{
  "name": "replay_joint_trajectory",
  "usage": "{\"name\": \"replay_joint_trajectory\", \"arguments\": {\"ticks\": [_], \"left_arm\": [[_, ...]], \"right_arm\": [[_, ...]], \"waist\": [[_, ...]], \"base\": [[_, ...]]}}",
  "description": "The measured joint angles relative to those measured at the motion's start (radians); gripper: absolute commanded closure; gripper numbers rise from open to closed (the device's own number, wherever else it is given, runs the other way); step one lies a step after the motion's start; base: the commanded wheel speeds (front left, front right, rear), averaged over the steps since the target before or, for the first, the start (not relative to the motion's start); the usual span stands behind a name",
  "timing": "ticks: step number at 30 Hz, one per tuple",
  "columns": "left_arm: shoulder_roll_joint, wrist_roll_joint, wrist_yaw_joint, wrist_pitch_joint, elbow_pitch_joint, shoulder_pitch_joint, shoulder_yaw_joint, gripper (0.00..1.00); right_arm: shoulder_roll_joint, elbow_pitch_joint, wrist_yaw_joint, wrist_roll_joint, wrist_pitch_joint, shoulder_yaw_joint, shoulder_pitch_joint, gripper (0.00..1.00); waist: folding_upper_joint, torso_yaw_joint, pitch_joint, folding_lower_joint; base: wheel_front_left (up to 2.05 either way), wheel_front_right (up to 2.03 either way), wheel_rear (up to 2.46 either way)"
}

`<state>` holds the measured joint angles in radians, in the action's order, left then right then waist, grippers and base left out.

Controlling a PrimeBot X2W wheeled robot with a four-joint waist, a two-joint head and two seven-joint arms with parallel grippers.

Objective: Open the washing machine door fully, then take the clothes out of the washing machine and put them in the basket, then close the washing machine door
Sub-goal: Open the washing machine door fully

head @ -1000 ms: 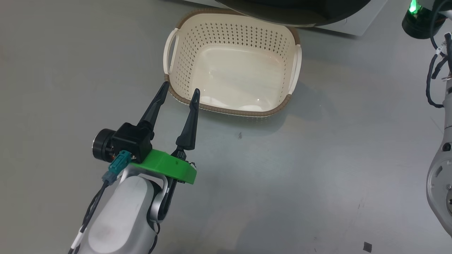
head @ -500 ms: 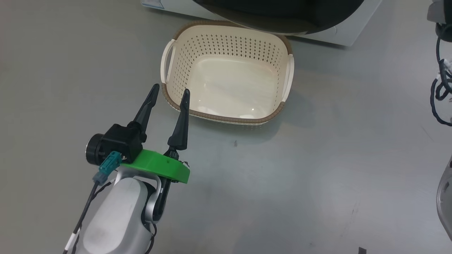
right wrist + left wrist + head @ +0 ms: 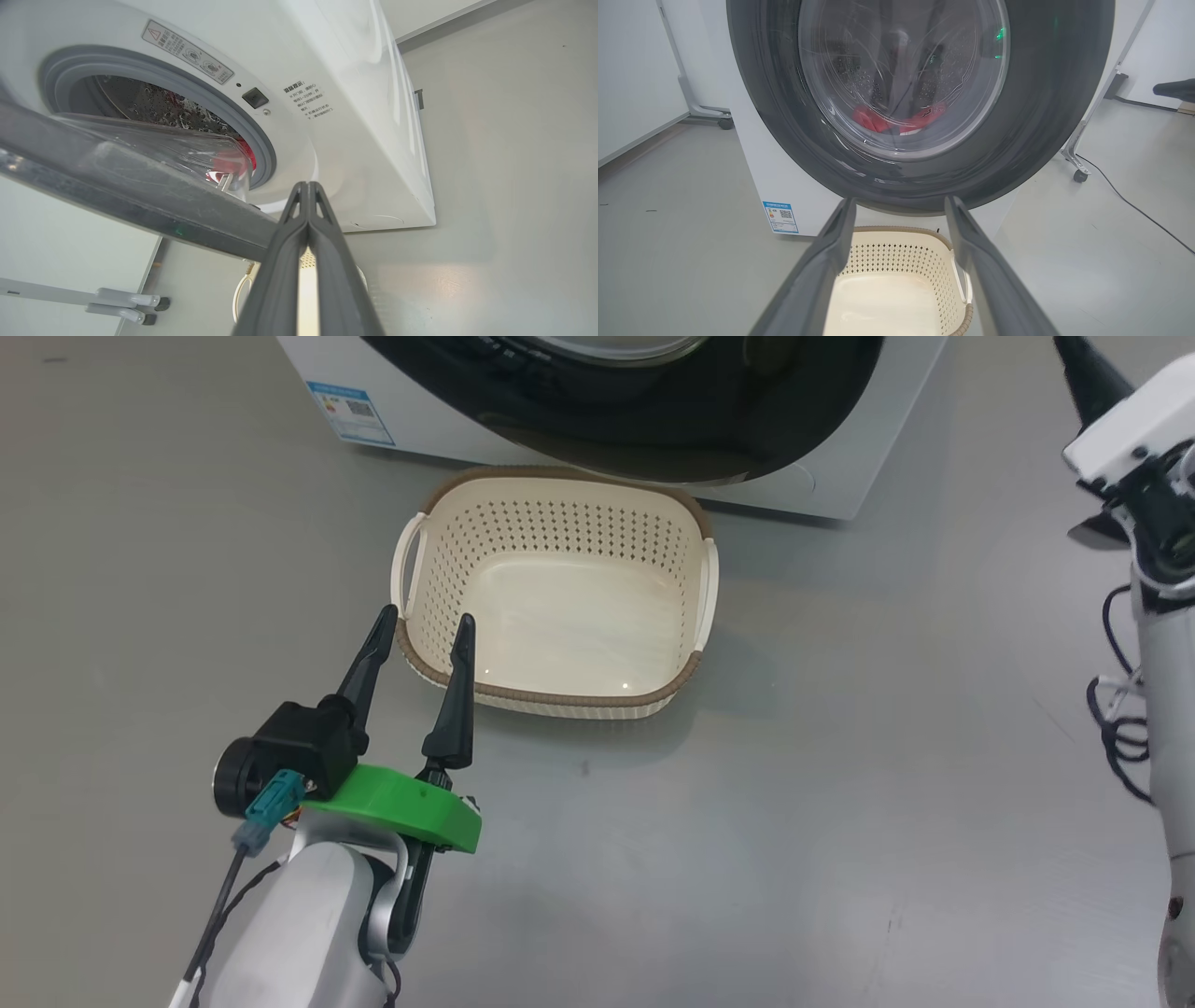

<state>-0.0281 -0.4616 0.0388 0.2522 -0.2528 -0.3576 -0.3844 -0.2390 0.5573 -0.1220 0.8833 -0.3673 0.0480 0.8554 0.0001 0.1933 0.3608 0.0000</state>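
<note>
A white front-loading machine (image 3: 364, 116) stands on a smooth grey floor (image 3: 840, 803). Its round black door (image 3: 1055, 116) hangs partly ajar, not yet swung wide. Red clothes (image 3: 873, 120) lie low in the drum, seen through the door's glass bowl. An empty cream basket (image 3: 560, 695) sits on the floor just in front of the machine, below the door. The left pincer (image 3: 426, 616) hovers near the basket's near left corner, fingers apart, holding nothing. The right pincer (image 3: 307, 185) points at the door's edge, fingers pressed together on nothing. The door looks stiff and slick, best pushed at its rim. The clothes look soft and light, best pinched at a bunched fold. Pale walls, a wheeled stand (image 3: 1078, 158) and a cable (image 3: 1134, 205) surround the machine.
</note>
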Motion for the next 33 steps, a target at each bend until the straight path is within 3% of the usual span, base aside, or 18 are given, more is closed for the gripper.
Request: {"name": "replay_joint_trajectory", "arguments": {"ticks": [11,26,27,28,29,33], "left_arm": [[-0.001,0.015,0.0,0.0,-0.002,0.04,0.056,0.0],[-0.002,0.022,0.0,0.0,0.005,0.075,0.077,0.0],[-0.002,0.023,0.0,0.0,0.005,0.077,0.078,0.0],[-0.002,0.023,0.0,0.0,0.005,0.08,0.08,0.0],[-0.002,0.023,0.0,0.0,0.005,0.08,0.08,0.0],[-0.002,0.023,0.0,0.0,0.006,0.09,0.082,0.0]], "right_arm": [[-0.004,-0.152,0.0,-0.12,0.196,0.14,-0.228,1.0],[-0.013,-0.233,0.001,-0.225,0.425,0.138,-0.485,1.0],[-0.009,-0.236,0.002,-0.227,0.439,0.137,-0.498,0.72],[-0.008,-0.24,0.002,-0.233,0.453,0.137,-0.51,0.28],[-0.008,-0.24,0.002,-0.233,0.453,0.137,-0.51,0.0],[-0.008,-0.261,0.012,-0.263,0.503,0.138,-0.553,0.0]], "waist": [[0.0,-0.071,-0.07,0.0],[0.0,-0.121,-0.121,0.0],[0.0,-0.122,-0.122,0.0],[0.0,-0.124,-0.122,0.0],[0.0,-0.124,-0.122,0.0],[0.0,-0.129,-0.127,0.0]], "base": [[0.0,0.0,0.0],[0.0,0.0,0.0],[0.0,0.0,0.0],[0.0,0.0,0.0],[0.0,0.0,0.0],[0.0,0.0,0.0]]}}
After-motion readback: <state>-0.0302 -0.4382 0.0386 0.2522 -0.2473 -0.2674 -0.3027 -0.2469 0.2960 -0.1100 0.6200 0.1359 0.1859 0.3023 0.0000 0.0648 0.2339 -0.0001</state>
